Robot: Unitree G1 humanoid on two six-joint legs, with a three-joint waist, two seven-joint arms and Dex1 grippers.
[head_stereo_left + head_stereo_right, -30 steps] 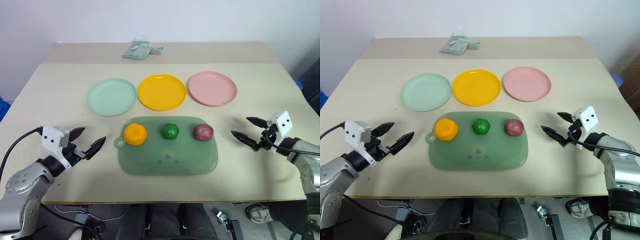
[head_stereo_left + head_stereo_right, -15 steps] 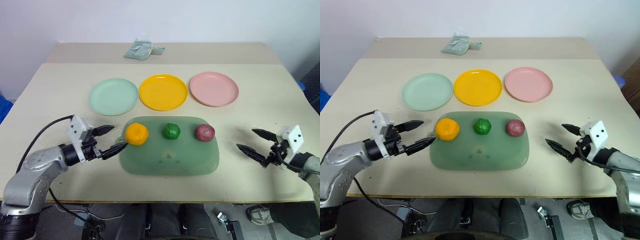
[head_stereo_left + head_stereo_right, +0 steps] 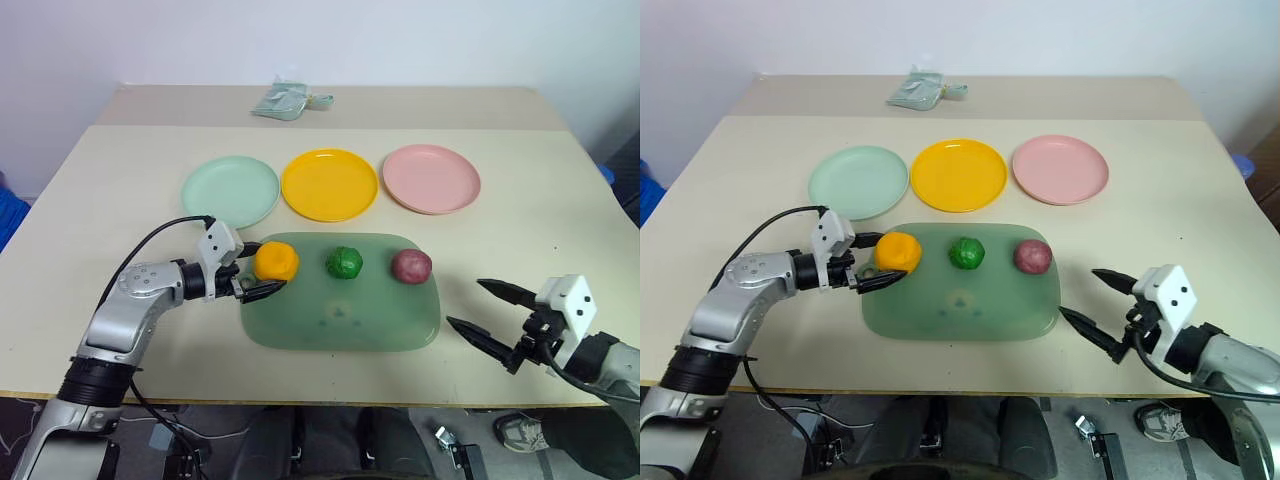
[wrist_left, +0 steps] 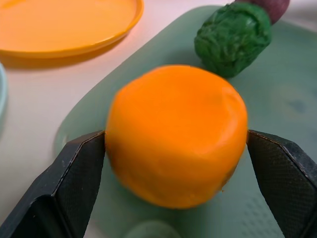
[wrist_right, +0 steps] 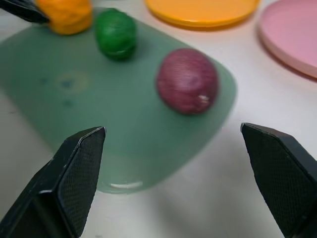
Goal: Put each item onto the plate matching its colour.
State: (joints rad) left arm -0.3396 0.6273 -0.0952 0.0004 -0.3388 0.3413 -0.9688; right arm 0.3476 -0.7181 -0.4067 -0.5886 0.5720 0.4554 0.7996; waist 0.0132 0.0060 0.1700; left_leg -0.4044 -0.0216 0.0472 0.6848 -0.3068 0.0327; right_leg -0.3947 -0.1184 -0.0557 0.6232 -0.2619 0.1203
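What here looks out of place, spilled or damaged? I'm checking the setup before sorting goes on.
Nothing is spilled or damaged. The one stray thing is a crumpled pale green bag at the table's far edge, behind the three plates. The orange fruit, green fruit and purple fruit sit in a row on the tray.

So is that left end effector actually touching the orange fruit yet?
Touching on both sides: in the left wrist view both fingers meet the orange fruit, with no visible gap.

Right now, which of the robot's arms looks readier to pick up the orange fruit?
The left. The left gripper already has its fingers either side of the orange fruit on the green tray. The right gripper hangs open off the tray's far end, well away.
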